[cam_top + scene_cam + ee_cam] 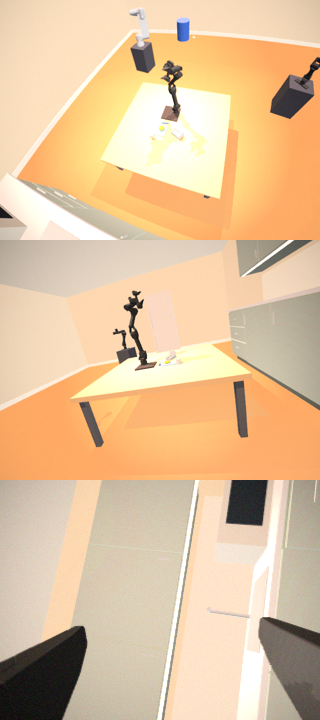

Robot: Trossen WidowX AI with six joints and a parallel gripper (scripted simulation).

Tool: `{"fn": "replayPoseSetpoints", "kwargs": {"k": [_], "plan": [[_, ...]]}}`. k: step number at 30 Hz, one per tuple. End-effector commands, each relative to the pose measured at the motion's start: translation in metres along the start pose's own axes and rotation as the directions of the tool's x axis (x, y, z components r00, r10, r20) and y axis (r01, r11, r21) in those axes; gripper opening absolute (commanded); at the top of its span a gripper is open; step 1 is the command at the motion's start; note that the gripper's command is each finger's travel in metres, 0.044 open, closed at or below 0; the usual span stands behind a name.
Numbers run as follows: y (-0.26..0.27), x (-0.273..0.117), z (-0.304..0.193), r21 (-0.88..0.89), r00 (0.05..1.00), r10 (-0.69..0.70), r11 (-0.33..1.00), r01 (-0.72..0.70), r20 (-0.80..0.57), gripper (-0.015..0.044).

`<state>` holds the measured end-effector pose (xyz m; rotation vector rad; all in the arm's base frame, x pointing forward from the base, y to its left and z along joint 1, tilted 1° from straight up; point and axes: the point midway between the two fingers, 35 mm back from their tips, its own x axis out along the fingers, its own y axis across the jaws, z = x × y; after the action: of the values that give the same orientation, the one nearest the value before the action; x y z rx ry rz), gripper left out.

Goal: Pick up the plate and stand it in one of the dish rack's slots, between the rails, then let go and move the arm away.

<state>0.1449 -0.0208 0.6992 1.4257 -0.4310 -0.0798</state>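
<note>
on table [206, 374], dish rack [177, 133] beside yellow plate [161, 128], claw [172, 670] open

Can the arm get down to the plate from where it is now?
Probably yes: the gripper is raised high, jaws open and empty, and nothing stands above the plate near the arm's base.

plate [161, 128] on table [206, 165], dish rack [177, 133] just beside it
</note>
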Motion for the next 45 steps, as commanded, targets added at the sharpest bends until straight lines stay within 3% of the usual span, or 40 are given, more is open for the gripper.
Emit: {"fn": "replayPoseSetpoints", "kwargs": {"k": [1, 8, 20, 28, 45], "plan": [[0.0, 0.0, 0.0, -0.001, 1.0, 0.001, 1.0, -0.001, 0.002, 0.04], [0.003, 0.001, 0.001, -0.038, 0.997, 0.029, 0.999, -0.026, 0.073, 0.04], [0.013, 0.008, -0.041, -0.345, 0.982, 0.141, 0.934, -0.091, 0.124, 0.04], [0.011, 0.015, -0.049, -0.425, 0.97, 0.18, 0.9, -0.095, 0.164, 0.04], [-0.007, 0.044, -0.106, -0.766, 0.959, 0.261, 0.638, -0.084, 0.112, 0.04]]}}
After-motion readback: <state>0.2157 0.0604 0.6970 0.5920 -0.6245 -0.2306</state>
